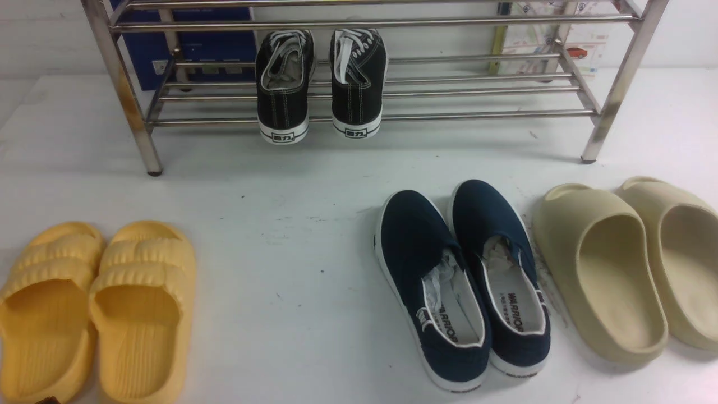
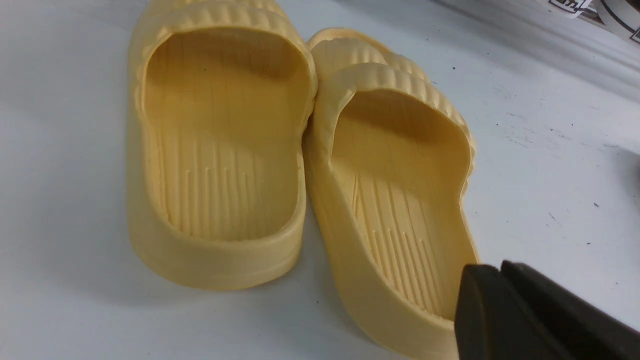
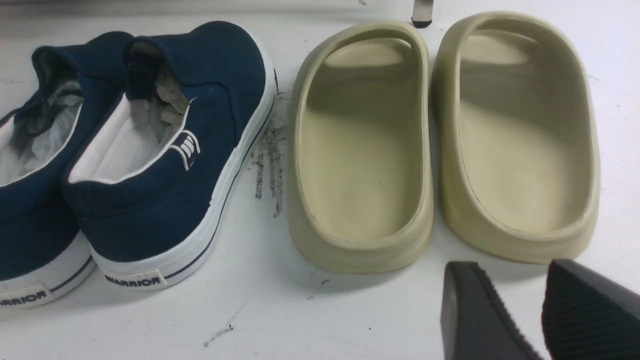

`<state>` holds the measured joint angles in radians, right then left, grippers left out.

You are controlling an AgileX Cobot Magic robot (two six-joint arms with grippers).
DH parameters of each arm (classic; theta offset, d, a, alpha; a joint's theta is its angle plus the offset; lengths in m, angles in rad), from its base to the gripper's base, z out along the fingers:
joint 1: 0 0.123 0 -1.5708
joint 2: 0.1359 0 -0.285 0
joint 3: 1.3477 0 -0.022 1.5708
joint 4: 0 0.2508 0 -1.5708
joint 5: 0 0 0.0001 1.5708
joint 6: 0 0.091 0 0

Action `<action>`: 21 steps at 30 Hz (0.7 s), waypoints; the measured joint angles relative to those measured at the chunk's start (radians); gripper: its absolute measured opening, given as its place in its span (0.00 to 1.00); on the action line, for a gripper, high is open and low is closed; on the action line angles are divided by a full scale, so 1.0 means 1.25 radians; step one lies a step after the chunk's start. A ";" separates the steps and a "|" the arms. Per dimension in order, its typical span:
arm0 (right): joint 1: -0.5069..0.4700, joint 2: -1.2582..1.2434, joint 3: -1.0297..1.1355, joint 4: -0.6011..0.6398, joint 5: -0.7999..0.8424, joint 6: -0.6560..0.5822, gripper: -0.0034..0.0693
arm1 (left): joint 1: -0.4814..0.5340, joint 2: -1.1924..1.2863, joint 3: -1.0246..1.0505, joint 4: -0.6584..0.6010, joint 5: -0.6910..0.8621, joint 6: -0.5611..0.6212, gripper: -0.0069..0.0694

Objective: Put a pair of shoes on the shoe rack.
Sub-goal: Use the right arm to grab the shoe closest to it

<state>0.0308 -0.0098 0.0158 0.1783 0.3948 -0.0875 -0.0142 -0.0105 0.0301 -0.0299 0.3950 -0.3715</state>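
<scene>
The pair of navy slip-on shoes (image 1: 463,280) with white soles lies side by side on the white table, right of centre, toes toward the shoe rack (image 1: 359,84). The right wrist view shows their heels (image 3: 150,165) marked WARRIOR. The steel-tube rack stands at the back. My right gripper (image 3: 510,272) is open and empty, low over the table behind the beige slides' heels, to the right of the navy shoes. My left gripper (image 2: 492,272) is shut and empty, by the heel of a yellow slide. Only the tip of my left gripper shows in the front view.
Two black lace-up sneakers (image 1: 320,78) rest on the rack's lower shelf, left of centre. Yellow slides (image 1: 95,308) lie at the front left, also in the left wrist view (image 2: 300,165). Beige slides (image 1: 628,264) lie at the right, also in the right wrist view (image 3: 440,140).
</scene>
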 joint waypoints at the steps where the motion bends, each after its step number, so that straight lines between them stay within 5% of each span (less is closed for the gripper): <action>1: 0.000 0.000 0.000 0.000 0.000 0.000 0.39 | 0.000 0.000 0.000 0.000 0.000 0.000 0.15; 21: 0.000 0.000 0.000 0.000 0.000 0.000 0.39 | 0.000 0.000 0.000 -0.001 0.000 0.000 0.18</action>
<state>0.0308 -0.0098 0.0158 0.1783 0.3948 -0.0875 -0.0142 -0.0105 0.0301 -0.0307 0.3950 -0.3715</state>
